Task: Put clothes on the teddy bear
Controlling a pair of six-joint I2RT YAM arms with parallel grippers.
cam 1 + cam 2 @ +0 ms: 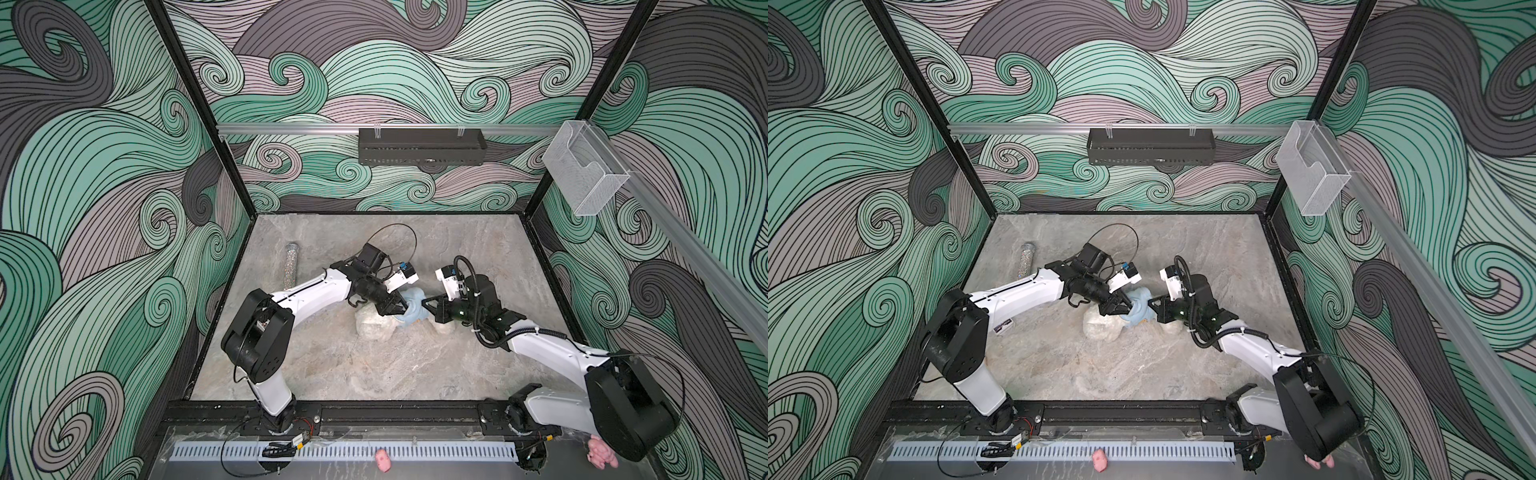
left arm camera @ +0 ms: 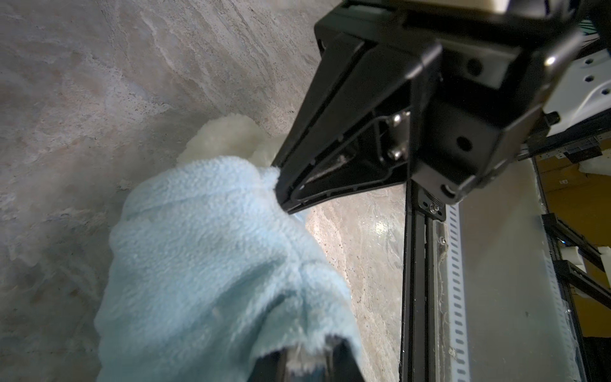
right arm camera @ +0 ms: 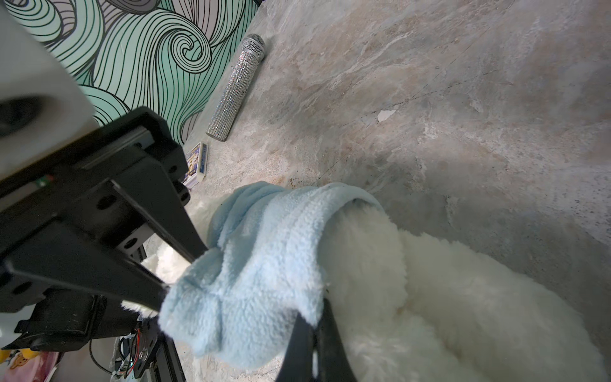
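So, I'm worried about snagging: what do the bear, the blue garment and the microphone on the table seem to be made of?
The teddy bear: long-pile white plush, shaggy and matte. The blue garment: short nubbly fleece or terry by its look, soft and matte, and it bunches in thick folds. The microphone: body crusted with small glinting stones, head a silver mesh, probably metal.

Legend, occlusions. In a top view the teddy bear [image 1: 372, 328] shows only as white fluff under the left gripper [image 1: 405, 309], the right gripper [image 1: 424, 303] and the blue garment [image 1: 413, 296]. I find its face in no view. In the left wrist view my own fingertips [image 2: 274, 363] are blurred and cut by the frame edge, so I cannot tell their hold. In the right wrist view a small box [image 3: 197, 163] is half hidden, its print too small to read.
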